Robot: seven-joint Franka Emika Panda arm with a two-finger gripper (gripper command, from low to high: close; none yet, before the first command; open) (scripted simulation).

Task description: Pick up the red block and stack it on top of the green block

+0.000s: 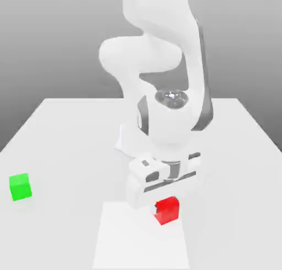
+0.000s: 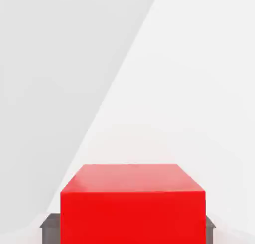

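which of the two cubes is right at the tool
The red block, sitting directly under the tool. The green block stands alone, far off toward the exterior view's left.

A white table (image 1: 66,142) spreads across the lower part of the exterior view, its far edge meeting a plain grey backdrop (image 1: 55,37) that lightens toward the top. On the table's near part lies a brighter white rectangular patch (image 1: 126,241), reaching to the near edge and centred between the table's left and right sides.
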